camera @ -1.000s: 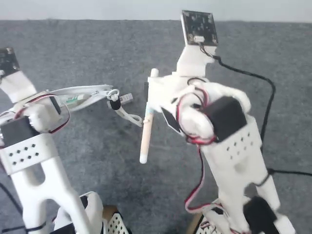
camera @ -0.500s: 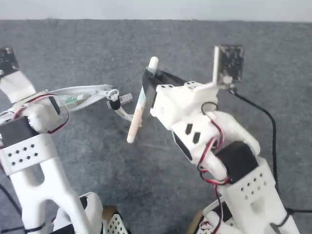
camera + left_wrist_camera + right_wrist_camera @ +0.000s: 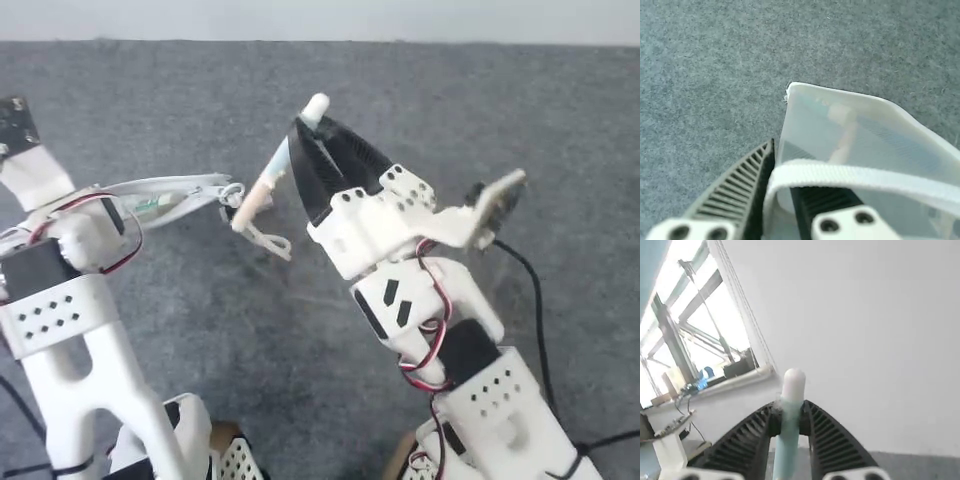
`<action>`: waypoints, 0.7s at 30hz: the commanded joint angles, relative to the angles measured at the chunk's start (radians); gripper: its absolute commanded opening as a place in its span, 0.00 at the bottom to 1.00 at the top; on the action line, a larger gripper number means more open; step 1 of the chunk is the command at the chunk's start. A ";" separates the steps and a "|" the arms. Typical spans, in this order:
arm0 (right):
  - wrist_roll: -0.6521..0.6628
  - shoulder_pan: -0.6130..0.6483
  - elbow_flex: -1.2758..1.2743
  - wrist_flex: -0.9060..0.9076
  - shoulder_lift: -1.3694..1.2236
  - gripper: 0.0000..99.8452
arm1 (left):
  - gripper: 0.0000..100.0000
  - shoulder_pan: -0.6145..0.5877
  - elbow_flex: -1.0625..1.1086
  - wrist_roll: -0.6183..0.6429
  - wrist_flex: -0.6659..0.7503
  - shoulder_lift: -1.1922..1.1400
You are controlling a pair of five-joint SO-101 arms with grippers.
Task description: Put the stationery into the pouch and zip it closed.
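At the left, the left arm (image 3: 62,290) rises from the grey counter (image 3: 200,330). The left jaws are closed on the rim of the pouch (image 3: 855,145), one on each side of its white zip band (image 3: 850,175). The pouch is translucent white and reaches out sideways from those jaws toward the middle of the counter, and pale stationery shapes (image 3: 842,135) show through its wall. A white cord loop (image 3: 268,240) hangs from its far end. At that end is the lower tip of the pen (image 3: 265,185), which is tilted. Whether the tip touches the pouch or only sits beside it, I cannot tell. The pen's upper part is clamped in the right jaws, which are closed on it, with its rounded white end poking out past them. The right arm (image 3: 440,300) leans in from the right.
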State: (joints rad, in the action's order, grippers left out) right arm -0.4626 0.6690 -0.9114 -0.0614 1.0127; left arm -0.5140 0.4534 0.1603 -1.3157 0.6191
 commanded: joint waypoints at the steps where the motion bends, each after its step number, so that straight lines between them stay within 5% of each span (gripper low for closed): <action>1: 0.026 0.016 -0.020 -0.213 -0.015 0.01 | 0.01 0.020 -0.019 -0.002 0.026 -0.006; 21: 0.258 0.163 -0.017 -0.670 -0.489 0.01 | 0.01 0.028 -0.019 -0.006 0.028 -0.006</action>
State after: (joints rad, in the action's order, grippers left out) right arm -0.2294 0.8255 -0.9390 -0.6905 0.5324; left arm -0.4895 0.4534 0.1603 -1.3157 0.6191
